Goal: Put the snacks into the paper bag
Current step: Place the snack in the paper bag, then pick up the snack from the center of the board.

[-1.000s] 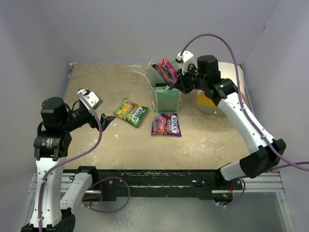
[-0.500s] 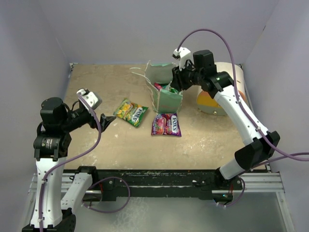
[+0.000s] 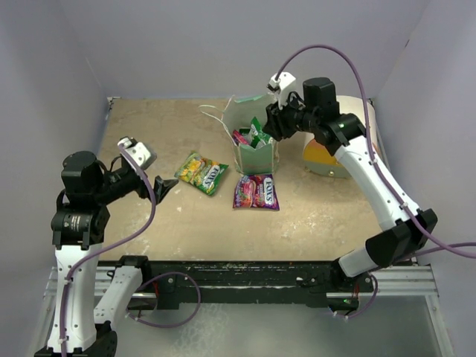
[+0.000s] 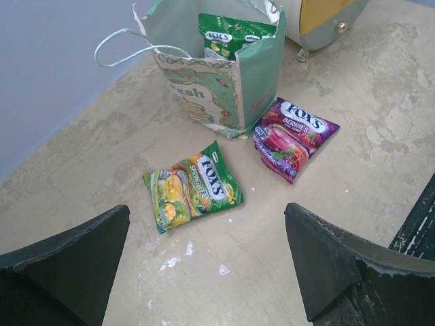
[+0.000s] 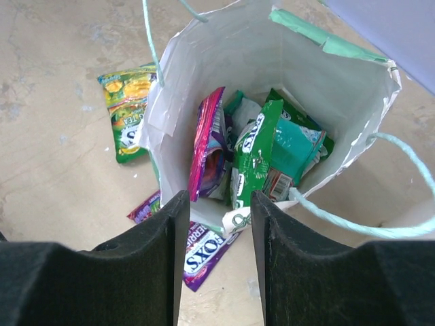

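The right jaws hang just above the open mouth of the paper bag [image 3: 256, 149], parted with nothing between them. The bag stands upright toward the back of the worktop [image 3: 149, 223]. Inside it a magenta packet [image 5: 209, 142], a green packet [image 5: 253, 159] and a teal packet [image 5: 296, 146] stand on edge; there may be more beneath, hard to say. A purple packet [image 3: 256, 191] lies just in front of the bag, with a green-yellow packet [image 3: 201, 172] further left. The left jaws are spread wide and empty, well apart from the bag.
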`<state>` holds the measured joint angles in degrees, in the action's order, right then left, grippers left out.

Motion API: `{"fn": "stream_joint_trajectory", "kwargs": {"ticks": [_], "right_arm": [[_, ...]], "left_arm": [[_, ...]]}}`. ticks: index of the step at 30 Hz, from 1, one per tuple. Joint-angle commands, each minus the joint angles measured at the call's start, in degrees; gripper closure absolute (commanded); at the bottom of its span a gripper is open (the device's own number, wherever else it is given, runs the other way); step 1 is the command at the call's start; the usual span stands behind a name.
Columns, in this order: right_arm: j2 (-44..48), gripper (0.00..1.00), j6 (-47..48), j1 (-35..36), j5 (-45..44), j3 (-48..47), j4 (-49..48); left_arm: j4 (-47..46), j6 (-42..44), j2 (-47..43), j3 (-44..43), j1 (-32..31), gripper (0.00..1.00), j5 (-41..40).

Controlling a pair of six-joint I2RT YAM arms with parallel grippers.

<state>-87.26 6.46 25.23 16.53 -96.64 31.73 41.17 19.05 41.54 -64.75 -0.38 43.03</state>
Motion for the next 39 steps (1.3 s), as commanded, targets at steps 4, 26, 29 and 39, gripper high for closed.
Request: {"fn": "stream_joint_trajectory", "kwargs": {"ticks": [4, 26, 29, 39], "right_arm": [[10.6, 0.54, 11.4, 0.1, 12.1, 8.0, -4.6], [9.6, 0.38, 34.0, 19.5, -4.9, 43.4, -20.1], [5.7, 0.35, 34.3, 20.8, -9.8, 43.7, -22.2], [-2.4, 0.31, 34.1, 21.7, -18.3, 44.7, -25.5]], "left_arm": [[0.2, 0.2, 2.7, -0.5, 0.3, 0.00, -3.6], [-1.2, 1.9, 2.3, 7.5, 0.4, 0.01, -13.6], [-1.2, 2.1, 1.8, 7.8, 0.4, 0.01, -13.4], [-1.3, 2.5, 0.6, 8.6, 0.4, 0.01, -12.3]]}}
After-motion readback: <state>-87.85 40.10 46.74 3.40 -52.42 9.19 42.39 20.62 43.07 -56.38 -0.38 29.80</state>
